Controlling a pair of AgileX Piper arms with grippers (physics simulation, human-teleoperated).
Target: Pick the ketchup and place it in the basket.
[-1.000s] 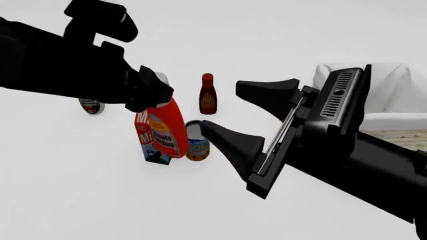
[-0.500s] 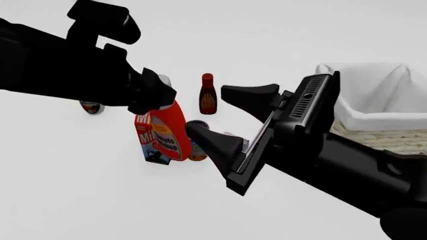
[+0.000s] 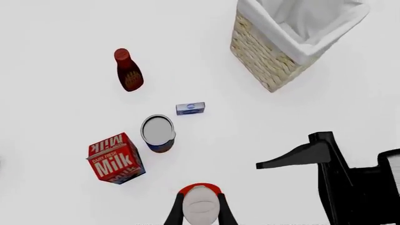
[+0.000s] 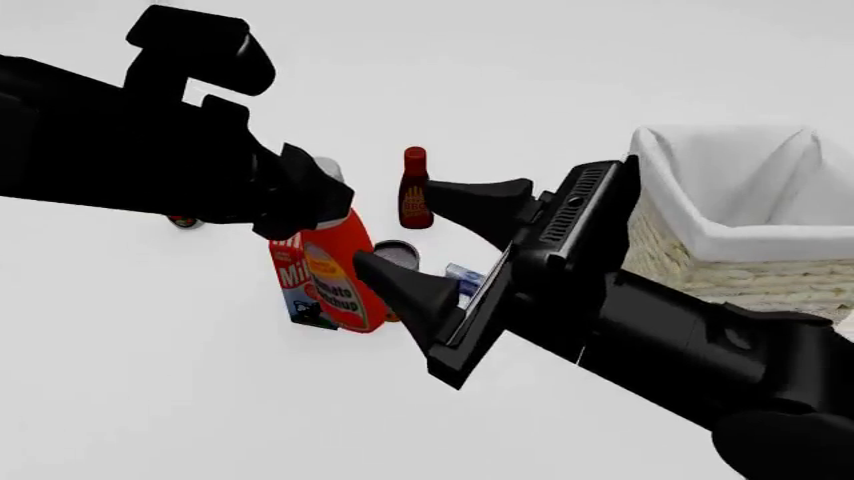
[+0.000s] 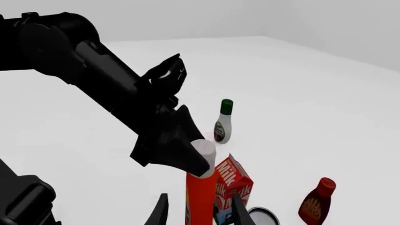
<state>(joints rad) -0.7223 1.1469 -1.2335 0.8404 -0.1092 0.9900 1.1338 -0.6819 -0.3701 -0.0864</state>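
The ketchup (image 4: 340,280) is a red-orange bottle with a white cap. My left gripper (image 4: 320,195) is shut on its cap end and holds it upright in front of the milk carton. In the left wrist view the white cap (image 3: 201,206) sits between the fingers. My right gripper (image 4: 398,225) is open, right beside the bottle. In the right wrist view the ketchup (image 5: 200,197) stands beyond its open fingertips (image 5: 240,213), apart from them. The basket (image 4: 721,238) stands at the right behind the right arm, and its wicker wall (image 3: 265,58) shows in the left wrist view.
A red milk carton (image 3: 115,157), an open can (image 3: 157,132), a small blue box (image 3: 190,108) and a dark red-brown bottle (image 3: 128,70) stand on the white table. A white bottle with a green cap (image 5: 223,122) stands further off. The right arm (image 3: 350,187) crosses the left wrist view.
My right gripper has moved left to the ketchup, and its open fingers now point at the bottle, still short of it. More of the basket shows. The left gripper still holds the ketchup, shifted slightly.
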